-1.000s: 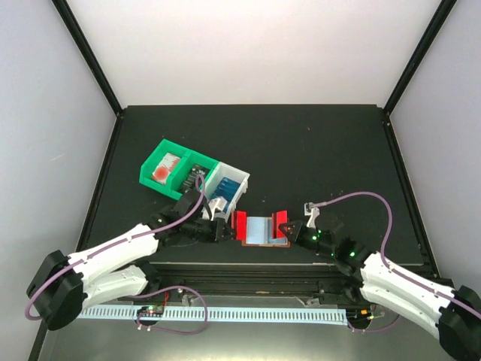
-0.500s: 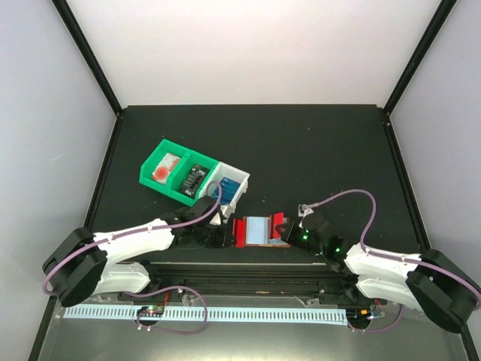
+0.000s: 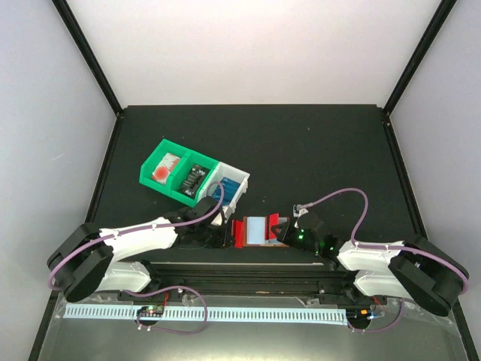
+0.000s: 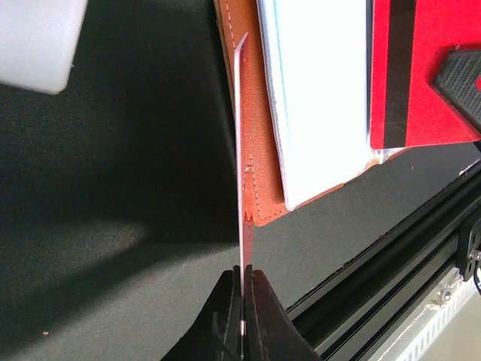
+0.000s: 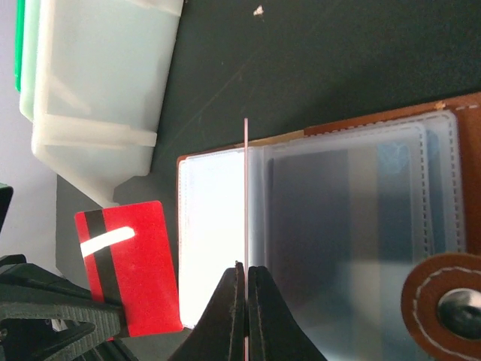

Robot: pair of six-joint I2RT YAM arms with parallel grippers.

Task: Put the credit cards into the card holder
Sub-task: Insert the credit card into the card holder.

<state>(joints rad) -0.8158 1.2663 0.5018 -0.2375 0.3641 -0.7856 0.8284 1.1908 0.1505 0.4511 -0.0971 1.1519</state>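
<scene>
Two arms are lying low and stretched across the black table point(image 3: 316, 150), reaching in from either side so that their wrists are almost facing each other near its front edge. Beyond the left gripper point(image 4: 243, 274), a green bin point(image 3: 186, 151) and a white bin point(image 5: 98, 90) are sitting side by side.

Between the two grippers, the card holder point(image 4: 259, 150) is lying open and flat, with brown leather underneath and clear pockets facing up. Its snap tab point(image 5: 443, 301) is sitting near the right gripper point(image 5: 246, 269), off to that gripper's right.

You are holding one card in each gripper. The left gripper's jaws are pinched fully onto the short end of its red card point(image 5: 131, 267). That card is standing on edge straight ahead of the fingertips, alongside the holder's outer leather border. The right gripper is clamping the second red card point(image 4: 413, 68) in the same way, and that card's thin edge is running out over the clear pockets.

By the look of them, these cards are light, stiff yet slightly springy, and slick, so gripping one end is leaving the free end clear for sliding in. The pocket film is looking soft. The holder is probably light enough to skid when pushed.
</scene>
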